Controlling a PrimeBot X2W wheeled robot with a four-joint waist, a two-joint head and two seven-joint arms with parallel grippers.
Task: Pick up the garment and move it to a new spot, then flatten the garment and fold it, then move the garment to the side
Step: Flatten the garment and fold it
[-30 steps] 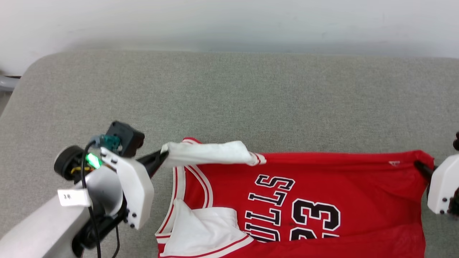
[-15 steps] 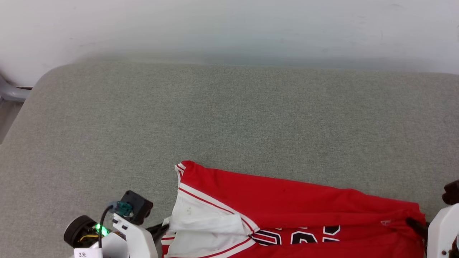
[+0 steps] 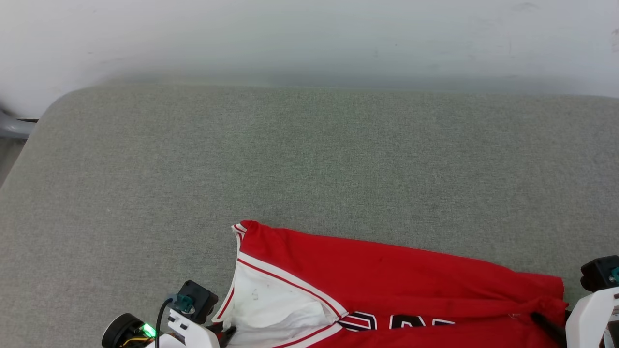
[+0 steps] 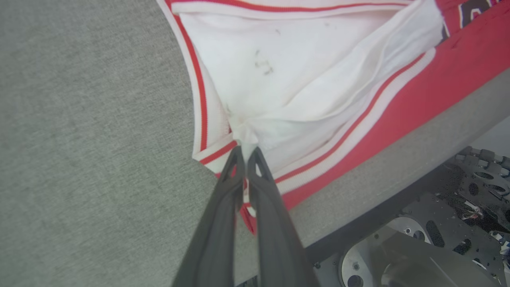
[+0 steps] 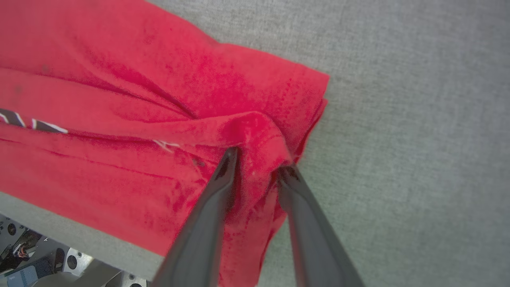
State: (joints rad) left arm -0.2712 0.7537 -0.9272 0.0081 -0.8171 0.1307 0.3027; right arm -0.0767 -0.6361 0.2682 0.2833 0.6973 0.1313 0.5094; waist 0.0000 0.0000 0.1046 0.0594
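Observation:
The garment (image 3: pixel 387 270), a red jersey with a white inner side and striped trim, lies folded along the near edge of the grey cushion. Only the tops of its black lettering (image 3: pixel 406 321) show. My left gripper (image 4: pixel 245 149) is shut on a bunched bit of white cloth (image 4: pixel 303 71) by the striped armhole; in the head view its dark tip (image 3: pixel 227 331) sits at the bottom left. My right gripper (image 5: pixel 259 161) is at the jersey's right corner (image 5: pixel 279 103). Its fingers stand apart, with a hump of red cloth lying loosely between them. One dark finger (image 3: pixel 544 321) shows in the head view.
The grey cushion (image 3: pixel 309 159) stretches wide beyond the jersey to a pale wall (image 3: pixel 309 38). Its rounded left corner (image 3: pixel 53 106) borders a grey chair part (image 3: pixel 12 128). Below the cushion's near edge (image 4: pixel 358 199) sits my metal base (image 4: pixel 398 255).
The head camera has tilted. Both grippers drew their corners toward the near edge, folding the red cloth over most of the lettering. The right gripper's fingers have parted.

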